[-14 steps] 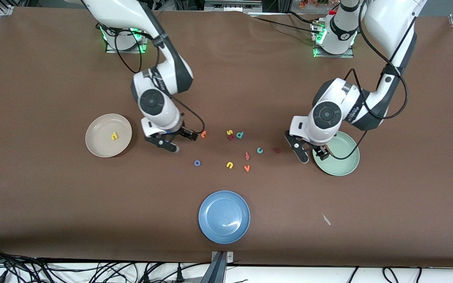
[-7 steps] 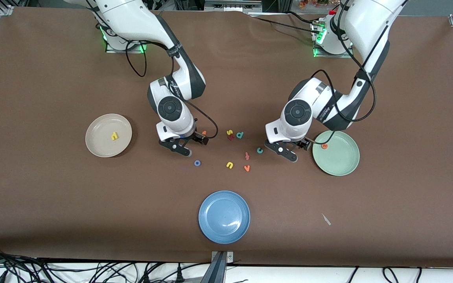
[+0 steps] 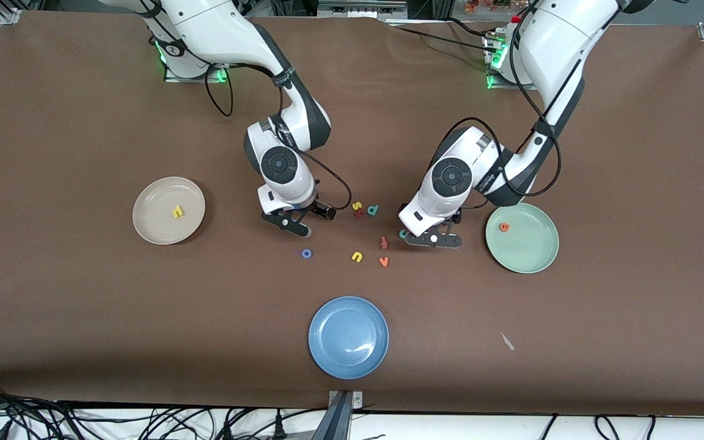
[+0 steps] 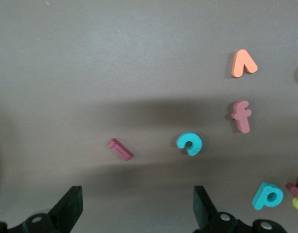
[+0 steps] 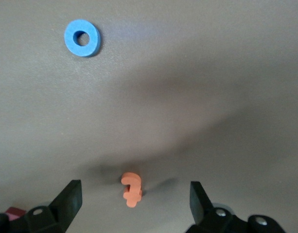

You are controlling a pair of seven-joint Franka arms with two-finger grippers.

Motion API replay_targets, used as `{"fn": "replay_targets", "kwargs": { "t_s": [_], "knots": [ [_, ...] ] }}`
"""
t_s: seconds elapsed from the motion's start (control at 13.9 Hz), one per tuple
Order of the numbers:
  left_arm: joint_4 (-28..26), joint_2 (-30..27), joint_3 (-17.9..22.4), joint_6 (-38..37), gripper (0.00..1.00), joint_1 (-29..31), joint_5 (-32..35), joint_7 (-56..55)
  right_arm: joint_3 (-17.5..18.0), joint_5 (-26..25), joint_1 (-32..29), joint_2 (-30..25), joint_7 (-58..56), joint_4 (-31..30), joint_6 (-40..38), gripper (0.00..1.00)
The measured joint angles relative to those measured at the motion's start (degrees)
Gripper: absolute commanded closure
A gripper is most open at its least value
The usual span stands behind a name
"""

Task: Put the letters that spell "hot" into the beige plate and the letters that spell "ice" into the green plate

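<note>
While both grippers are hanging open and empty, the left gripper (image 3: 434, 239) is hovering over the dark red "i" (image 4: 120, 149), lying slantwise on bare table. The right gripper (image 3: 308, 221) is straddling the orange "t" (image 5: 131, 189), clear cloth around it.

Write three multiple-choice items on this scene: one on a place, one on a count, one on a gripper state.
1. Where does the small yellow foam "h" lie?
A. in the round beige plate
B. in the blue plate
C. on the bare table

2. How many letters lie in the pale green plate?
A. none
B. one
C. three

3. How do the left gripper fingers stand?
A. shut on the teal "c"
B. open and empty
C. shut, empty

Key: 1 A, it sits inside the rim; 2 B, only the orange "e"; 3 B, both fingers are spread apart.
</note>
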Motion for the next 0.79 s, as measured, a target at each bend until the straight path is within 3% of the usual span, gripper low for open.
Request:
{"fn": "replay_targets", "kwargs": {
  "t_s": [0.14, 0.29, 0.79],
  "knots": [
    [0.0, 1.5, 0.0, 3.6, 0.03, -1.3, 0.0, -0.2, 0.0, 0.0, 0.3, 0.3, 0.0, 0.0, 0.0, 0.17],
    [0.1, 2.9, 0.0, 6.7, 0.13, -1.8, 0.1, 2.9, 0.0, 0.0, 0.6, 0.6, 0.0, 0.0, 0.2, 0.23],
    [3.8, 4.0, 0.2, 7.6, 0.18, -1.8, 0.2, 28.0, 0.0, 0.0, 1.0, 1.4, 0.1, 0.0, 1.6, 0.51]
  ]
}}
